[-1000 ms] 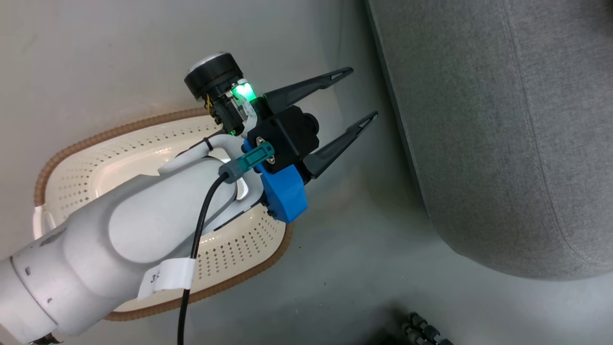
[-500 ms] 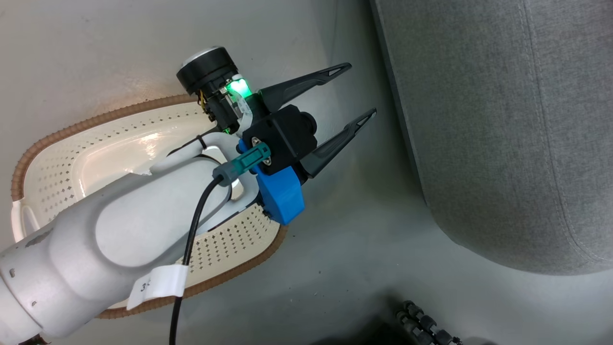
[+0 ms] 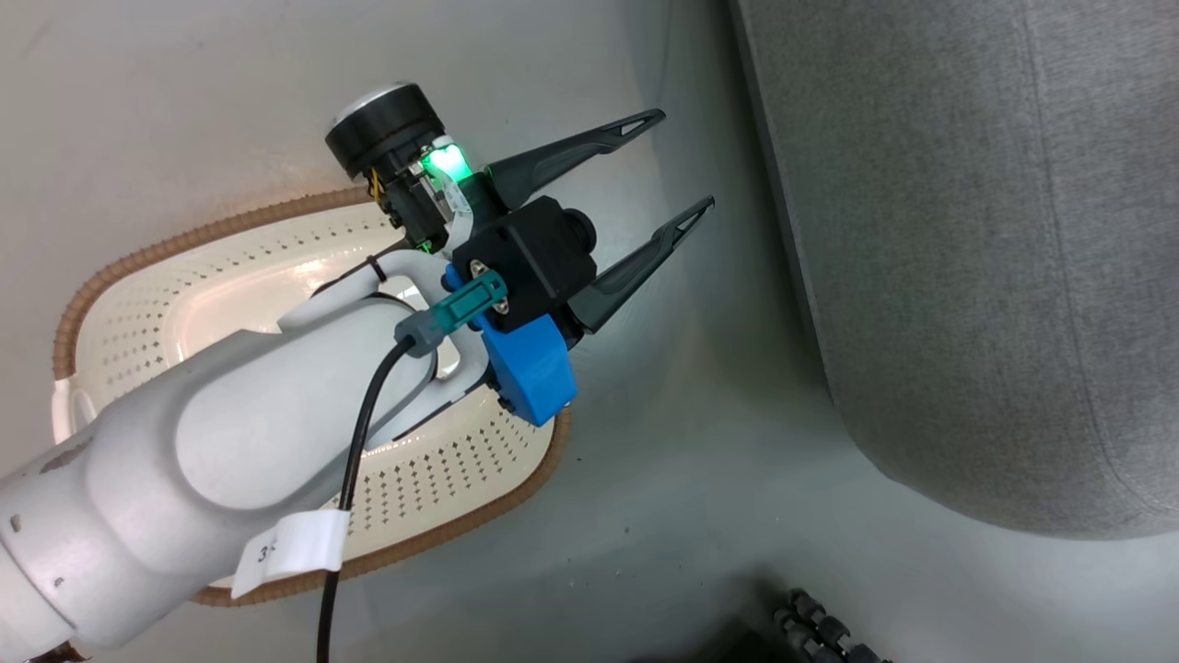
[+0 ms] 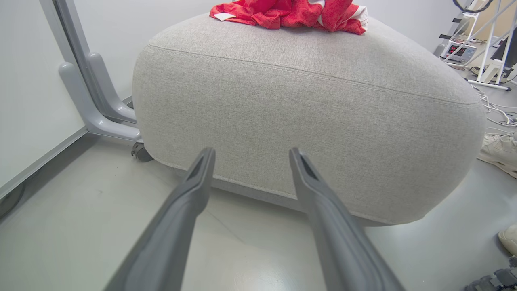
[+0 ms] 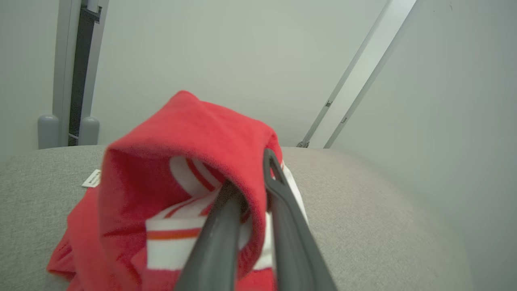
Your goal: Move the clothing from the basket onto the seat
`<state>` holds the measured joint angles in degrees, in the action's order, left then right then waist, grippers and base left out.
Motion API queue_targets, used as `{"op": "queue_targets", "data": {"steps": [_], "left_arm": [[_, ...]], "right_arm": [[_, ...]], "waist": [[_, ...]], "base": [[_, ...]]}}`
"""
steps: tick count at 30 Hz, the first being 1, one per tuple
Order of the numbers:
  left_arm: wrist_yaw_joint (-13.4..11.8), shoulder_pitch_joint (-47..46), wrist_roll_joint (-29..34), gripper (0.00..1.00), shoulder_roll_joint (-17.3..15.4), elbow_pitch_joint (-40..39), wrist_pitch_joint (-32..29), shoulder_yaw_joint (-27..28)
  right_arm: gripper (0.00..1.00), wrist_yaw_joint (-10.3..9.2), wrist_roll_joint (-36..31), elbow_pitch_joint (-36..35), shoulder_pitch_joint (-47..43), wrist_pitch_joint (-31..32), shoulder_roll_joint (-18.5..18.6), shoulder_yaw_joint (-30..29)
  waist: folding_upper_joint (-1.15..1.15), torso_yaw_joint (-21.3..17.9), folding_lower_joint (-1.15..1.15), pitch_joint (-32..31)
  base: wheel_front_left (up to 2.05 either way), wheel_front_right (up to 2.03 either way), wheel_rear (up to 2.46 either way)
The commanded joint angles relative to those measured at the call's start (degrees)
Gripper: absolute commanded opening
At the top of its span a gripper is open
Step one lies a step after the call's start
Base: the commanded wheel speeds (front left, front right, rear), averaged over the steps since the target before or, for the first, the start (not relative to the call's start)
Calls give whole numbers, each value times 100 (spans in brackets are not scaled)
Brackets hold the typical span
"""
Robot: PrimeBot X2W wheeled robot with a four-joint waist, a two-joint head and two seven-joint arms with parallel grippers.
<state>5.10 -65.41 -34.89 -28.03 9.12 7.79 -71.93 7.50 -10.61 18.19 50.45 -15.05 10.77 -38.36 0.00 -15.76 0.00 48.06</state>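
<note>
The cream perforated basket (image 3: 138,313) with its brown rim lies on the floor under my left forearm, and what shows of its inside is bare. My left gripper (image 3: 683,158) hovers past the basket's right end, open and holding nothing, pointing at the side of the grey seat (image 4: 303,101). Red clothing (image 4: 291,12) lies in a heap on top of the seat. In the right wrist view my right gripper (image 5: 250,173) is opening, slightly so far, to let go of a fold of red clothing (image 5: 181,137) with white stripes, resting on the seat (image 5: 363,210).
Pale partition panels with a grey foot (image 4: 93,93) and a caster (image 4: 139,150) stand left of the seat. Cables, equipment (image 4: 456,50) and a shoe (image 4: 499,151) lie to its right. A black ribbed hose (image 3: 820,626) sits near my base.
The head view has shifted slightly. My left gripper stays open in about the same place over the basket's end.
</note>
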Motion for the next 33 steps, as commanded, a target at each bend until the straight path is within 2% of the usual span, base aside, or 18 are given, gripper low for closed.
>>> {"op": "queue_targets", "data": {"steps": [1, 10, 19, 27, 33], "left_arm": [[-3, 47, -34, 100, 18, 20, 54, 9], [-90, 460, -195, 100, 236, 349, 464, 47], [-280, 1309, -496, 100, 449, 774, 736, 538], [-618, 2471, 99, 100, 637, 407, 745, 2216], [-707, 3339, 730, 100, 875, 317, 746, 3393]], "right_arm": [[100, -1, 59, -14, -134, -19, 37, 17], [100, -1, 377, -345, -1213, -19, 240, 556], [100, -1, 501, -923, -2433, -19, 34, 1255], [100, 0, 582, -1305, -3044, -19, -241, 2152], [100, 0, 702, -1364, -3302, -19, -387, 2772]], "waist": [[0, -13, 0, -98], [0, 50, 0, -951], [0, 264, 0, -2188], [0, 680, 0, -3079], [0, 1098, 0, -3621]], "base": [[0, 0, 0], [0, 0, 0], [0, 0, 0], [0, 0, 0], [0, 0, 0]]}}
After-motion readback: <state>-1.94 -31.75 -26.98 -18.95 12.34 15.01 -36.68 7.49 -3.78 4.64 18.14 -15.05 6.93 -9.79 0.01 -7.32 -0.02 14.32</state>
